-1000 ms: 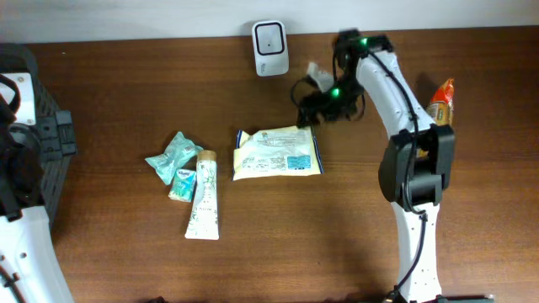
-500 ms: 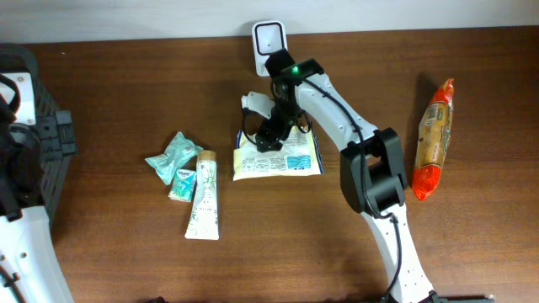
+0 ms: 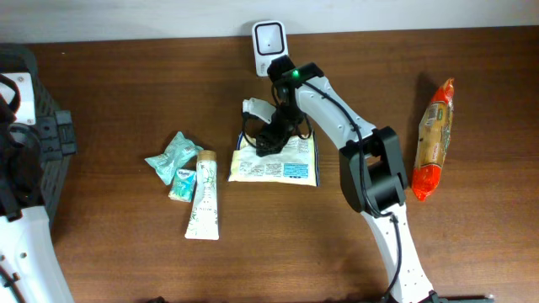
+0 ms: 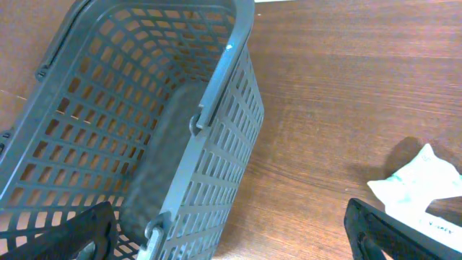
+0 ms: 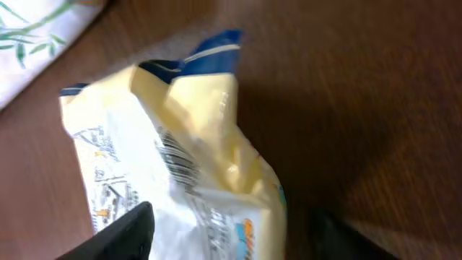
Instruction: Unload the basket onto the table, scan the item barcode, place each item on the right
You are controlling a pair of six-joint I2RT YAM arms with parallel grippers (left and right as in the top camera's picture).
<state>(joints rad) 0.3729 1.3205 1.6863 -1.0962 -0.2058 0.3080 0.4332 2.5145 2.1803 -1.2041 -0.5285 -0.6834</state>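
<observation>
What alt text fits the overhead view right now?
The right gripper sits over the yellow pouch at mid-table, close to the white scanner. A tube and teal packets lie to its left, an orange snack pack to its right.

The brown wooden table [image 3: 118, 76] carries a white scanner [image 3: 269, 37] at its far edge and a yellow pouch [image 3: 276, 160] near it. A white tube [image 3: 203, 198] lies beside teal sachets [image 3: 175, 158] (they seem to touch). An orange snack pack [image 3: 432, 139] lies far right, and a grey basket [image 4: 144, 130] stands at the left.

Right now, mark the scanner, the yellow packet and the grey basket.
white scanner [image 3: 269, 38], overhead view, centre of its front face.
yellow packet [image 3: 271, 167], overhead view, middle of the printed face.
grey basket [image 4: 222, 72], left wrist view, on its top rim.
</observation>
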